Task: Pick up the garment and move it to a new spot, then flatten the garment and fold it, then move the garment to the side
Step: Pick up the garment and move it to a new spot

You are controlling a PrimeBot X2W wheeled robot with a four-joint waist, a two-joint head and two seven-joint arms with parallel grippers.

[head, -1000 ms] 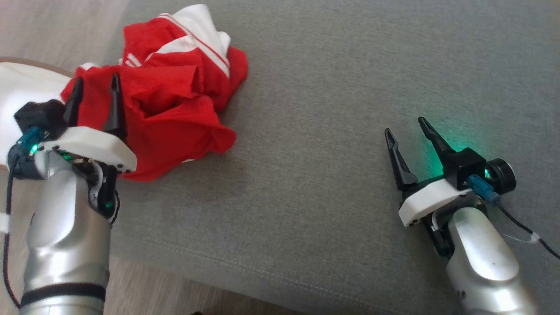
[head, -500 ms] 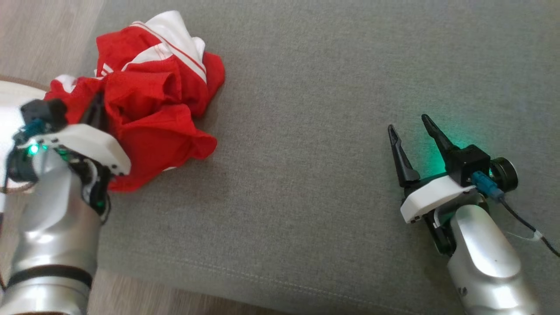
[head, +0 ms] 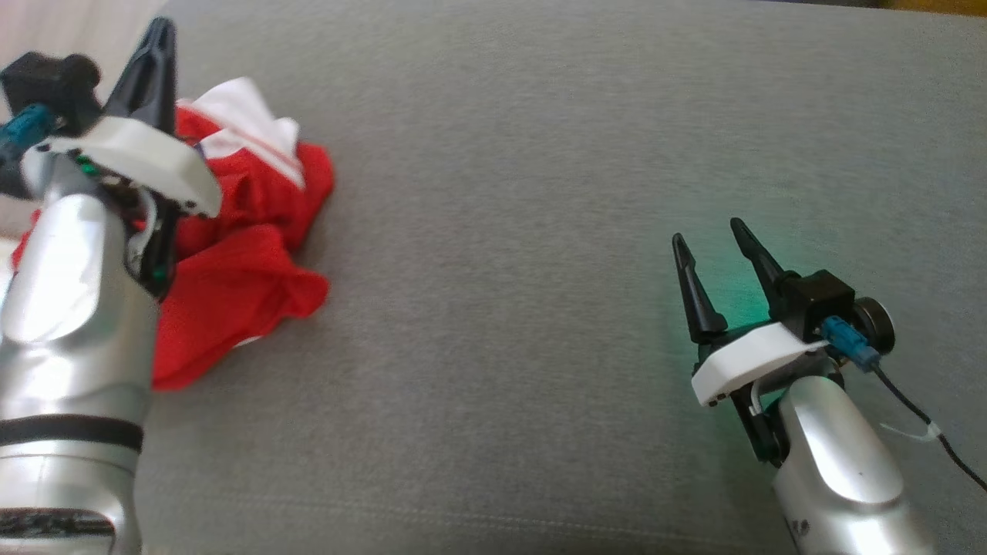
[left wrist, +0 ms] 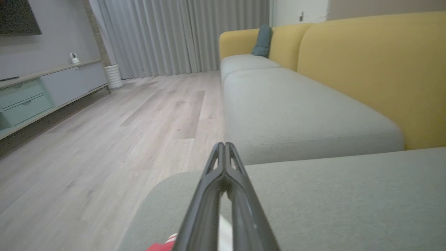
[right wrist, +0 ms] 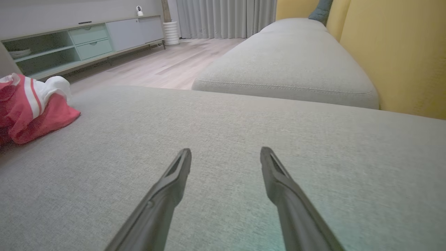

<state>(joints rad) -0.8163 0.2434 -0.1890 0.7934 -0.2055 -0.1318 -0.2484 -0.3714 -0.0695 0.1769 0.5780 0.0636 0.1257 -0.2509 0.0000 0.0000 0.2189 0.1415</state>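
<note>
The garment [head: 247,254], red with white panels and stripes, is bunched up at the left end of the grey cushion [head: 501,231]. In the right wrist view the garment [right wrist: 31,108] sits at the far left. My left gripper [head: 160,31] is shut and raised over the garment's left part, fingers pointing out level. In the left wrist view the left gripper [left wrist: 223,144] has its tips together, and a bit of white cloth [left wrist: 224,233] sits low between the fingers. My left arm hides part of the heap. My right gripper [head: 707,231] is open above bare cushion at the right, and the right gripper [right wrist: 225,150] has nothing between its fingers.
A second grey cushion [left wrist: 296,115] and the yellow backrest [left wrist: 366,69] lie beyond this one. Wooden floor [left wrist: 104,139] runs past the cushion's left end, with a low cabinet [right wrist: 87,38] along the wall. A black cable [head: 917,401] trails from my right wrist.
My left gripper went from open to shut in the garment, then rose with its fingers tipping upward. The camera has shifted. The right gripper has stayed open but moved a little.
</note>
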